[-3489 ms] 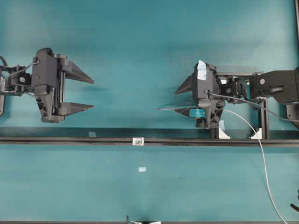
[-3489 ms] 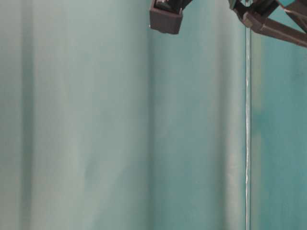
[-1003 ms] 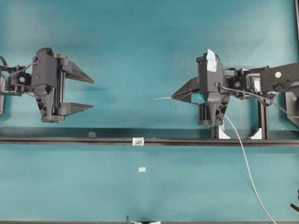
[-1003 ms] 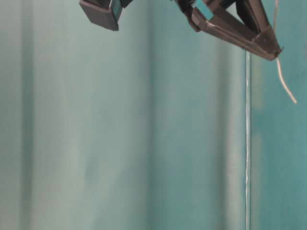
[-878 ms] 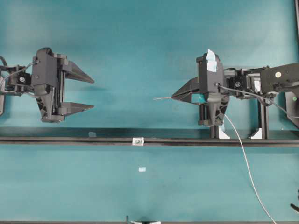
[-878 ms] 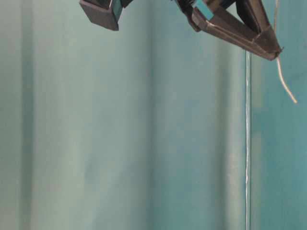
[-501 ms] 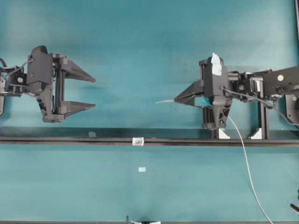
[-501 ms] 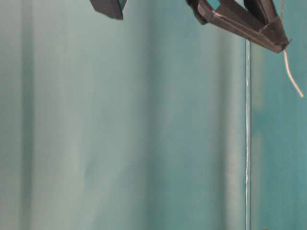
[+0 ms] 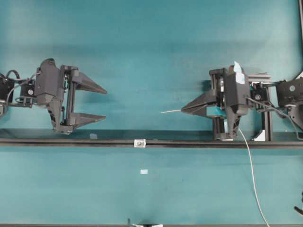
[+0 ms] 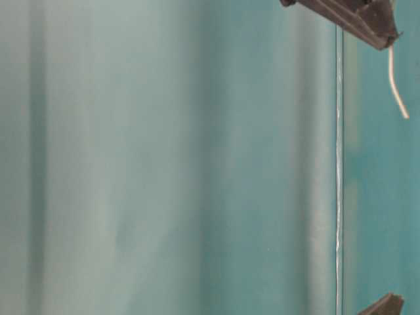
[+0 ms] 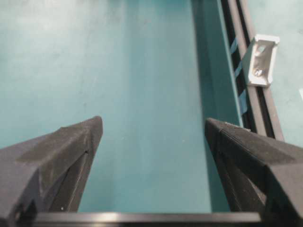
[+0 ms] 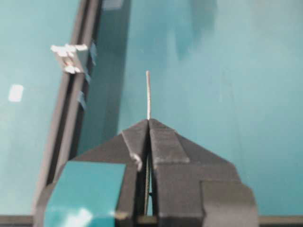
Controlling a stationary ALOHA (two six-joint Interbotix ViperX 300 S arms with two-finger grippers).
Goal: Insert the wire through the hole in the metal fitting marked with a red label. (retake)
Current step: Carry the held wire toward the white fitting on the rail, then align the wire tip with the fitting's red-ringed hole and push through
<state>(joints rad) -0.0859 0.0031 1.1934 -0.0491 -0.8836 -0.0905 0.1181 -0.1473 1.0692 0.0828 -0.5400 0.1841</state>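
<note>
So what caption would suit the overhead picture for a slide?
Right tool shut on the wire, its tip pointing left; left tool open; metal fitting on the black rail.

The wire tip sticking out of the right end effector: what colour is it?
Pale grey-white wire, clearest in the right wrist view.

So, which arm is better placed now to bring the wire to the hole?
The right. The right gripper is shut on the wire, tip free. The left gripper is open and empty. The metal fitting sits between them.
</note>
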